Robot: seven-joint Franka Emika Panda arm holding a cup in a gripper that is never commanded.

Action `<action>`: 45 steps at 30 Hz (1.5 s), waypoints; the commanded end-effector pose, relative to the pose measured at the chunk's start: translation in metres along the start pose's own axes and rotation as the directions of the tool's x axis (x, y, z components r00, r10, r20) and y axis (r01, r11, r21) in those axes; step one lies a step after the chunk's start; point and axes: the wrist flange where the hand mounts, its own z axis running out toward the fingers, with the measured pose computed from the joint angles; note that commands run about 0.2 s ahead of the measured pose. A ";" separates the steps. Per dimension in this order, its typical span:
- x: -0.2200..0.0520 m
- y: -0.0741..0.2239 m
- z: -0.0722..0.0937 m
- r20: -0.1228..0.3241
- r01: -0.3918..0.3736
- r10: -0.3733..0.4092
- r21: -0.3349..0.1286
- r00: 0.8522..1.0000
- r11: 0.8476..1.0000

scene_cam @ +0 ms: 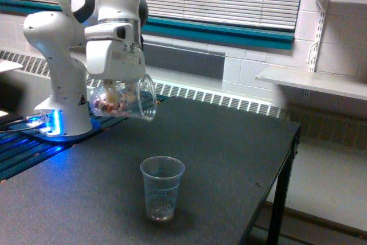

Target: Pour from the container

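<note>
The container point(121, 100) is a clear, wide cup lying almost on its side in the air, its mouth toward the exterior view's right, with pinkish-red and white pieces gathered in its bottom. My gripper point(117, 87) is shut on the container from above; the fingers are mostly hidden behind the white hand. A smaller tapered clear plastic cup point(161, 187) stands upright on the black table point(229, 153), below and to the right of the container, with a few small pieces at its bottom.
The arm's white base point(60, 101) stands on a blue-lit mount at the exterior view's left. The table's edge drops off at the right. A white shelf point(312, 81) and a radiator line the back wall.
</note>
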 end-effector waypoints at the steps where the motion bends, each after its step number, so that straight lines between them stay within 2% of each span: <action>1: -0.004 -0.003 -0.003 0.006 -0.082 0.083 -0.039 0.997 0.996; 14: -0.016 -0.001 -0.004 0.014 -0.114 0.116 -0.124 0.993 0.986; 31: 0.000 0.003 -0.003 0.009 -0.125 0.127 -0.124 0.992 0.984; 45: -0.002 0.013 -0.014 -0.025 -0.210 0.210 -0.220 0.977 0.953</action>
